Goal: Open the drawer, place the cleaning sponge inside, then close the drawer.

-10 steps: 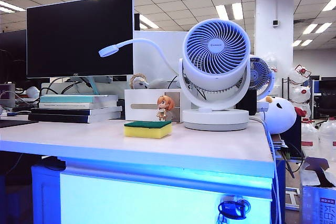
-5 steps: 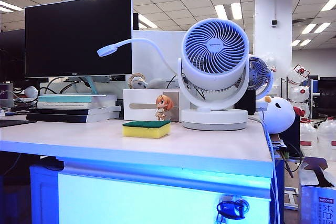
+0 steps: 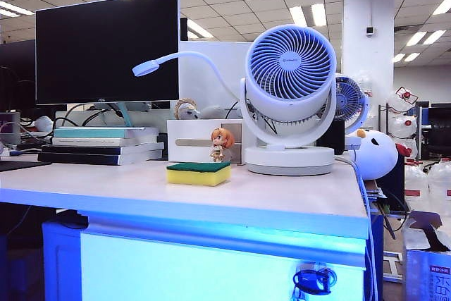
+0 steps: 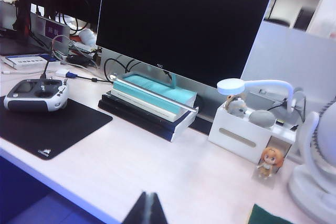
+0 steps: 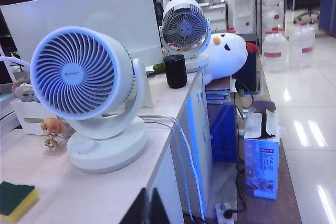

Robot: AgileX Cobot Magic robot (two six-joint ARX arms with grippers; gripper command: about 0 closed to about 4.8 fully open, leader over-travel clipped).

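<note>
On the pale desk (image 3: 282, 199), before the white fan (image 3: 289, 96): cleaning sponge (image 3: 199, 173), yellow foam under dark green scouring top. Below, closed drawer (image 3: 211, 269), glowing blue-white. Above the desk, left gripper (image 4: 148, 211) and right gripper (image 5: 148, 208), jaws together, empty.

Exterior view: no object on the desk (image 3: 282, 199) changes place; cleaning sponge (image 3: 198, 173) sits as before; neither gripper enters this view

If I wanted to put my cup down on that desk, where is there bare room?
Bare top runs along the desk front edge, ahead of the sponge and fan, and between the mat and figurine. The back is crowded: monitor, books, white box. Both grippers, left and right, hang shut near the front edge.
</note>
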